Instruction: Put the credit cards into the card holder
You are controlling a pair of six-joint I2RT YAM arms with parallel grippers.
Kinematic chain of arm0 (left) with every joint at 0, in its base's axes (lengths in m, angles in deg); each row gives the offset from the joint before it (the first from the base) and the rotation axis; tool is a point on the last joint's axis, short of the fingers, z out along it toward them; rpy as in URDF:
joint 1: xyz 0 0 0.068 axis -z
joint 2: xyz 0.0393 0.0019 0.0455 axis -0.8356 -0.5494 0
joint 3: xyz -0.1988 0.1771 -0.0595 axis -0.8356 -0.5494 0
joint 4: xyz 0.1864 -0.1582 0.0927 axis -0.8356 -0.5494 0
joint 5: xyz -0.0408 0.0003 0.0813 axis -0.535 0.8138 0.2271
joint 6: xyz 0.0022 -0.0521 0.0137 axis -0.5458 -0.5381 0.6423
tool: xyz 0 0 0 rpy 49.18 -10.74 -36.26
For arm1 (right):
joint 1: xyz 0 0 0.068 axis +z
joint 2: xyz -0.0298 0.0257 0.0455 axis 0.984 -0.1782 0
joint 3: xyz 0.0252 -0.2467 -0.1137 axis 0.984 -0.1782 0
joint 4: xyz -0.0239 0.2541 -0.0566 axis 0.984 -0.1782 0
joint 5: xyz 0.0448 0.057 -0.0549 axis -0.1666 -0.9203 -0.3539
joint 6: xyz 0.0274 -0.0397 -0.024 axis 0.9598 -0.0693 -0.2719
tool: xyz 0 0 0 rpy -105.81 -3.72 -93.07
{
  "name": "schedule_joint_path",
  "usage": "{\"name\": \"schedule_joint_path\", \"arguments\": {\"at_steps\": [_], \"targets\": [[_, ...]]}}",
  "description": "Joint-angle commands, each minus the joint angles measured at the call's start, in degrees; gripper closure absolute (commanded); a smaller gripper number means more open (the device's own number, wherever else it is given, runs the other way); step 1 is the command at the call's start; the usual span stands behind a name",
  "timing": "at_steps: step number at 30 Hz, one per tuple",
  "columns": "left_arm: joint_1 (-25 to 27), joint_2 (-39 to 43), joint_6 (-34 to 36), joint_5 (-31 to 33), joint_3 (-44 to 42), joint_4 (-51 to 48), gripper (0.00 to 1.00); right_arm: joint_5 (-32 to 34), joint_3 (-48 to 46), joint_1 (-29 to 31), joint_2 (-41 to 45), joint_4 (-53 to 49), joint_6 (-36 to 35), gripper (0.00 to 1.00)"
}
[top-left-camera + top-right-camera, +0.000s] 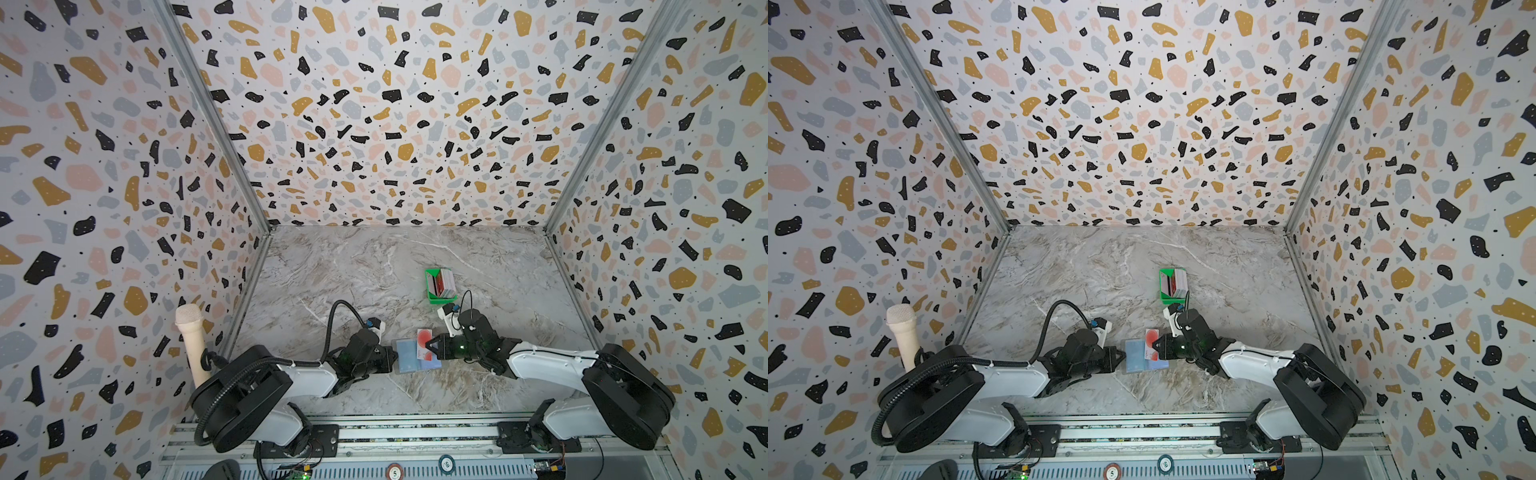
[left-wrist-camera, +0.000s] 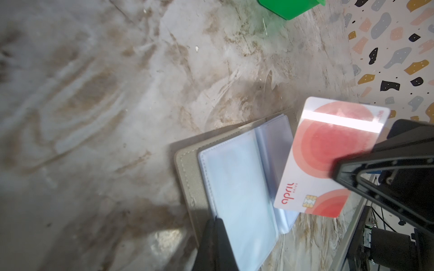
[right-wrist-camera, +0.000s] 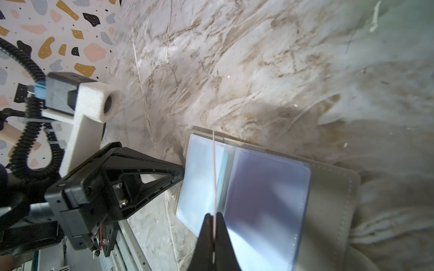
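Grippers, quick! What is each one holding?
Left gripper: shut on a clear pocket of the card holder.
Right gripper: shut on the red-and-white card.

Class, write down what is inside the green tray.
Cards stand on edge in the tray, red and pale ones among them. Their lower parts and the tray's floor are hidden, so the number of cards cannot be told.

The marble-patterned tabletop (image 1: pixel 353 266) carries two things: the grey-taupe card holder (image 1: pixel 409 356), lying open near the front edge, and a green plastic tray (image 1: pixel 429 286) farther back, apart from it.
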Motion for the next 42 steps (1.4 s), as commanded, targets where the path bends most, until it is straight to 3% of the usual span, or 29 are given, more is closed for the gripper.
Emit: {"name": "schedule_joint_path", "arguments": {"at_steps": [1,11,19,42], "targets": [[0.17,-0.50,0.62,-0.86,0.42,-0.08,1.00,0.71,2.97,-0.29,-0.77,-1.73,-2.00,1.00],[0.22,-0.47,0.96,-0.63,0.52,-0.25,1.00,0.07,5.32,-0.50,-4.84,-1.24,-3.16,1.00],[0.13,-0.61,1.08,-0.73,0.43,-0.17,1.00,1.52,5.33,-0.60,-2.05,-2.94,-3.76,1.00],[0.02,-0.70,1.41,-0.69,0.50,-0.43,1.00,1.09,5.72,-1.00,-4.94,-3.07,-4.67,1.00]]}}
